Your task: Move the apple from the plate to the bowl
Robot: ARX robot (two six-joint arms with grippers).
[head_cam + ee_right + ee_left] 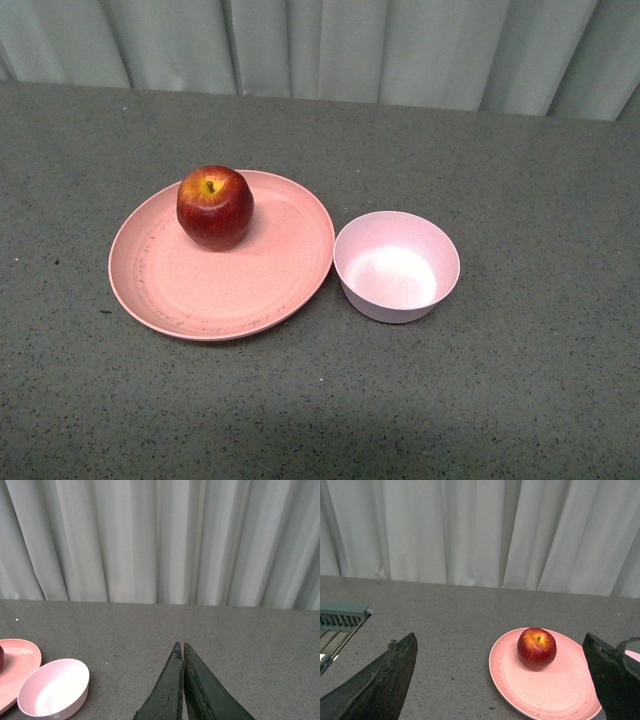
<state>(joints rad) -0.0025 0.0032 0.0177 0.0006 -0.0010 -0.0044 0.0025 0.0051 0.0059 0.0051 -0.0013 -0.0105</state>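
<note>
The dark-red apple [215, 207] stands upright on the far part of the salmon-pink plate [250, 290]. The pale-pink bowl [397, 266] sits empty just right of the plate, almost touching it. Neither gripper shows in the front view. In the left wrist view my left gripper [500, 640] is open and empty, its jaws wide apart, short of the apple [536, 648] and the plate [545, 690]. In the right wrist view my right gripper [179, 645] is shut and empty, well off to the side of the bowl [54, 688]; the plate's edge [17, 655] shows beyond it.
Everything rests on a grey speckled table [520, 400] with a pale curtain [320, 45] behind its far edge. A grey slatted rack [337, 622] shows at the edge of the left wrist view.
</note>
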